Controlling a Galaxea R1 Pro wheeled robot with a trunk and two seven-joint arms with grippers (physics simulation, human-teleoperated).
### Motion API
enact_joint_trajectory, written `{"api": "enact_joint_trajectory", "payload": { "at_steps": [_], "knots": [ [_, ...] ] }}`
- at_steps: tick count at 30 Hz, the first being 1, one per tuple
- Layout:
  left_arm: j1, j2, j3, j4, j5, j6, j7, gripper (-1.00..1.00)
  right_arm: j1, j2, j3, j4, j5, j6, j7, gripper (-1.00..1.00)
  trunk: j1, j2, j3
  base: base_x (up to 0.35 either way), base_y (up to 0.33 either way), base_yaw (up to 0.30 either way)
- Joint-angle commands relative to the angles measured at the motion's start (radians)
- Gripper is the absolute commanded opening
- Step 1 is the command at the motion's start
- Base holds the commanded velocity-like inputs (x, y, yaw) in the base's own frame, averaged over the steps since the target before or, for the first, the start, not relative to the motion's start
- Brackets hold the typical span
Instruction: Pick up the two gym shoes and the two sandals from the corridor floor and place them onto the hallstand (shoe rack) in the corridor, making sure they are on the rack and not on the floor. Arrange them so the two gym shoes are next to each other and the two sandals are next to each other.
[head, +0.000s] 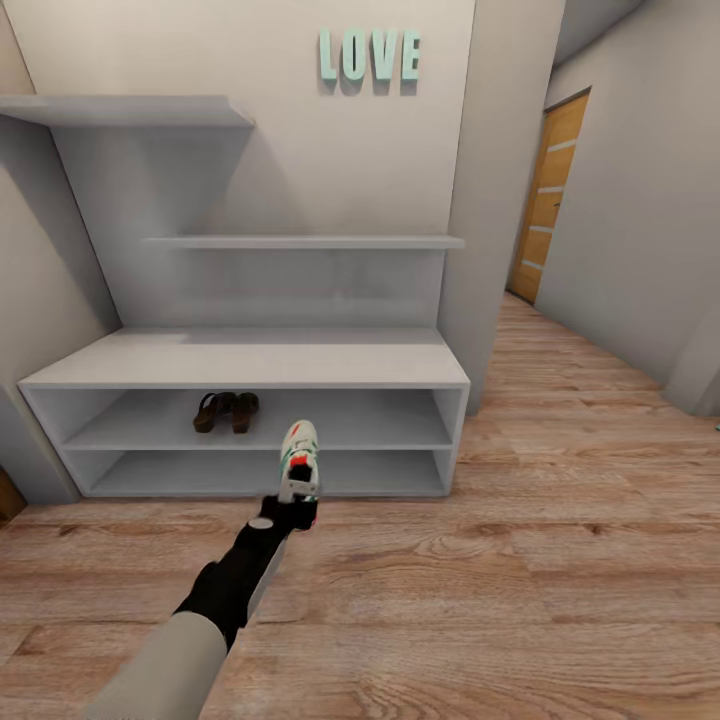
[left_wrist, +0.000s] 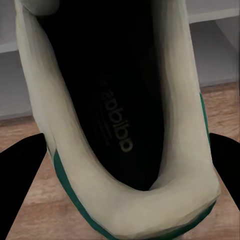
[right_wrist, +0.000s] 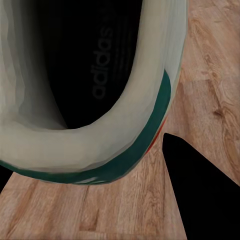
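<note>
At centre frame the left gripper (head: 297, 487) is clamping a gym shoe (head: 300, 445) by its stiff heel collar before the hallstand (head: 250, 365); it is looking light, so that rim hold should serve. The right gripper (right_wrist: 125, 165) is pinching the other shoe (right_wrist: 85, 85).

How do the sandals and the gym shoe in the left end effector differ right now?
The sandals are dark brown and rest on the hallstand's upper shelf; the gym shoe is white with green trim and hangs in the left end effector in front of the rack. Both are off the floor.
</note>
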Motion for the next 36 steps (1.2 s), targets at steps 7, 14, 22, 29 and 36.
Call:
{"api": "enact_joint_trajectory", "payload": {
  "at_steps": [7,14,22,29,36],
  "knots": [
    [0.000,0.000,-0.003,0.117,-0.011,-0.237,0.005,-1.00,-0.001,0.000,-0.001,0.000,0.025,0.005,0.000,-1.00,0.000,0.000,-0.001,0.000,0.000,0.000],
    [0.000,0.000,-0.003,0.122,-0.011,-0.250,0.005,-1.00,-0.001,0.000,-0.001,0.000,0.101,0.006,0.000,-1.00,0.000,0.000,-0.001,0.000,0.000,0.000],
    [0.000,0.000,-0.004,0.121,-0.011,-0.250,0.003,-1.00,-0.001,0.000,-0.001,0.000,0.111,0.006,0.000,-1.00,0.000,0.000,-0.001,0.000,0.000,0.000],
    [0.000,0.000,-0.003,0.120,-0.011,-0.248,0.003,-1.00,-0.001,0.000,-0.002,0.000,0.108,0.006,0.001,-1.00,0.002,-0.002,-0.025,0.000,0.000,0.000],
    [0.000,0.000,-0.003,0.118,-0.011,-0.248,0.002,-1.00,-0.001,0.000,-0.002,0.000,0.107,0.005,0.002,-1.00,0.002,-0.002,-0.025,0.000,0.000,0.000]
  ]
}}
